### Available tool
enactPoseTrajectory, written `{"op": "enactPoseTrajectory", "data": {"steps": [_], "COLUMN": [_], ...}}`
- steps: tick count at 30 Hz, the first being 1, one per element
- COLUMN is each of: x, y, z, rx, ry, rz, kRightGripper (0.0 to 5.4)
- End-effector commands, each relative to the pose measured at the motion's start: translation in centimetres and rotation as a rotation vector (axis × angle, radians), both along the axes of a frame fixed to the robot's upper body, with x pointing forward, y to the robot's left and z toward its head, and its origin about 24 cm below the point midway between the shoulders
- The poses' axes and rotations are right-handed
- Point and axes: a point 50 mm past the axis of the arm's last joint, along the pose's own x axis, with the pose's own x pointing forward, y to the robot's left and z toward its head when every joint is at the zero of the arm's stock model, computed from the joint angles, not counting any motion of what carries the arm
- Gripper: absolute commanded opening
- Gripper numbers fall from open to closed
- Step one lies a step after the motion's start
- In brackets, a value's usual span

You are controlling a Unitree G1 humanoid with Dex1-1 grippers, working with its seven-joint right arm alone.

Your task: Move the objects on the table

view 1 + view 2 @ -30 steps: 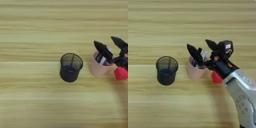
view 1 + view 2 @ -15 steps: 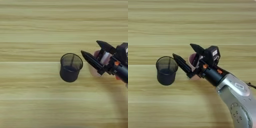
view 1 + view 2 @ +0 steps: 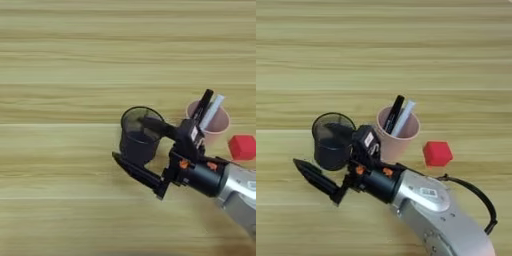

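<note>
A round black wire-mesh pen cup (image 3: pixel 138 136) stands upright near the middle of the table (image 3: pixel 60 50). My right gripper (image 3: pixel 129 138) is open and reaches over it. One black finger (image 3: pixel 152 125) reaches across the cup's mouth. The other finger (image 3: pixel 136 171) is held high on the near side. I cannot tell whether either touches the mesh. A slim black marker pen (image 3: pixel 394 114) leans in a pink cup (image 3: pixel 399 140) to the right, beside a pale pen. A small red cube (image 3: pixel 437 153) sits on the table right of the pink cup.
My silver forearm (image 3: pixel 428 200) comes in from the bottom right and crosses the near table in front of the pink cup. A black cable (image 3: pixel 476 197) loops off it on the right.
The gripper has swung left from the pink cup to the mesh cup, its open fingers now above either side of the cup's near wall. The cups and cube have not moved.
</note>
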Motion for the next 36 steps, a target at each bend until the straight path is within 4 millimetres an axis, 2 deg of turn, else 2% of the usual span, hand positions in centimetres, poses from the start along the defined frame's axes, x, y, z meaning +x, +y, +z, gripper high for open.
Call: {"op": "enactPoseTrajectory", "data": {"steps": [1,11,24,36], "x": [-0.3,-1.2,-1.7,-0.6], "y": [0.8,2.2,4.9,5.4], "z": [1.1,0.0,-3.4,-5.7], "rx": [0.003,-0.008,-0.034,-0.072], "ry": [-0.096,-0.067,-0.002,-0.008], "rz": [0.031,0.094,0.088,0.003], "kRightGripper": [5.35,5.35,5.35,5.35]}}
